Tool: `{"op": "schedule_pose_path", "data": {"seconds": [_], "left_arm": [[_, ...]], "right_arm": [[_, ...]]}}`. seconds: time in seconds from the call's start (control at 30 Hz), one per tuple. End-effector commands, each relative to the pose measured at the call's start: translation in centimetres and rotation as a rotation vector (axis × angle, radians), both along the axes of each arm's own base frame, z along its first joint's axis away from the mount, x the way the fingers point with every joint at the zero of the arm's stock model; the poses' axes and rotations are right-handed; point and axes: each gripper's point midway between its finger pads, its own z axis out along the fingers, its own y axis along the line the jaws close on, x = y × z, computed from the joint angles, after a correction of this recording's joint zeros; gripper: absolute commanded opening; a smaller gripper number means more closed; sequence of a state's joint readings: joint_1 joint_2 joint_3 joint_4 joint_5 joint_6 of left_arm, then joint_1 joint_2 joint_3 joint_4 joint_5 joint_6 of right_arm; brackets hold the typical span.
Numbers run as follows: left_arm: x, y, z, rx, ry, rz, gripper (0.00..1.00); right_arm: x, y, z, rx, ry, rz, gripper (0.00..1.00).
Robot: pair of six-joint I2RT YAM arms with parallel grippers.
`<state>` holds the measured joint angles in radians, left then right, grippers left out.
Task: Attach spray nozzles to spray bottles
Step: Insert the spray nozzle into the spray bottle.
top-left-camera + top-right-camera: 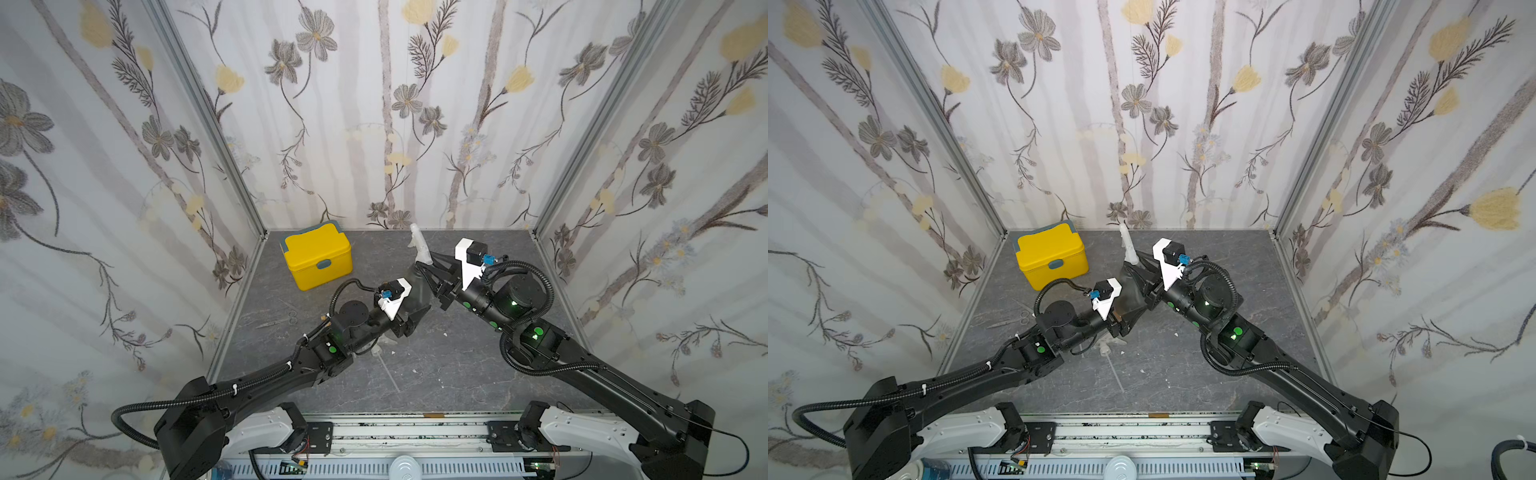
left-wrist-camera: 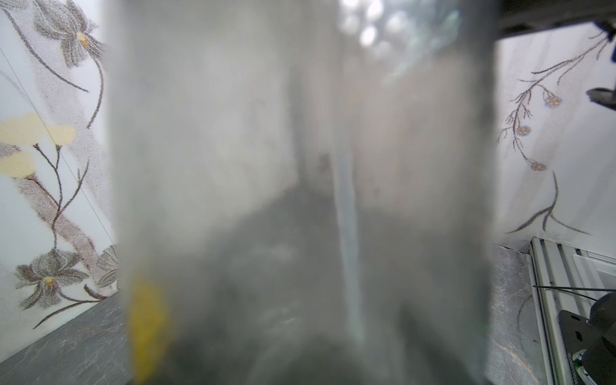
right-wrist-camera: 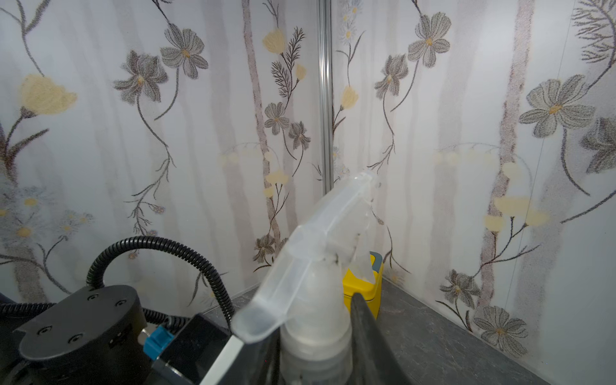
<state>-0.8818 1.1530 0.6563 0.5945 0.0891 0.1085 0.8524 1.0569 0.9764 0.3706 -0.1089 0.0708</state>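
1. Just toward 12 o'clock from the middle of the table (image 1: 457, 374), the grey spray bottle (image 1: 419, 291) (image 1: 1131, 291) is caught between both arms. It is tilted, with its neck leaning toward 12 o'clock.
2. The left gripper (image 1: 415, 318) comes in from 8 o'clock, and its jaws are closed round the bottle's wide lower body. In the left wrist view the smoky bottle (image 2: 233, 166) fills nearly the whole picture, and the thin dip tube (image 2: 346, 233) runs down inside it.
3. The right gripper (image 1: 424, 261) reaches in from 4 o'clock. Its jaws are pinched narrow on the collar of the clear spray nozzle (image 1: 419, 243) (image 1: 1128, 245), right at the bottle's neck.
4. In the right wrist view two dark fingers press against that collar from either side, and the nozzle head (image 3: 320, 253) rises above it.
5. The nozzle sits on top of the neck, but I cannot tell whether it is screwed down tight.
6. A second clear nozzle (image 1: 380, 349) (image 1: 1106, 347) lies flat on the table at 6 o'clock of the held bottle. It is partly under the left arm, and its own tube (image 1: 390, 374) trails toward 5 o'clock.
7. The yellow box (image 1: 318, 257) (image 1: 1052, 259) stands at 10 o'clock by the back corner with its lid on.
8. The scissors (image 1: 286, 318) (image 1: 1017, 318) lie flat at 9 o'clock, well apart from the bottle.
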Motion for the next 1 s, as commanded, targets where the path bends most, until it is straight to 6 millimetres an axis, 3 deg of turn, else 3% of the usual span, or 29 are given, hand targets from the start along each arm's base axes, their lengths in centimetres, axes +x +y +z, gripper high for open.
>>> {"op": "schedule_pose_path", "data": {"seconds": [0.0,0.33,0.97], "left_arm": [[0.0,0.3,3.1,-0.09,-0.071,0.008,0.77],[-0.1,0.3,3.1,-0.093,-0.077,0.002,0.77],[-0.1,0.1,2.9,-0.071,-0.085,0.003,0.77]], "right_arm": [[0.5,0.3,-1.7,-0.034,0.052,-0.008,0.33],[-1.0,-0.4,-0.8,0.031,0.068,0.045,0.34],[-0.8,-0.9,-0.6,-0.016,0.066,0.007,0.43]]}}
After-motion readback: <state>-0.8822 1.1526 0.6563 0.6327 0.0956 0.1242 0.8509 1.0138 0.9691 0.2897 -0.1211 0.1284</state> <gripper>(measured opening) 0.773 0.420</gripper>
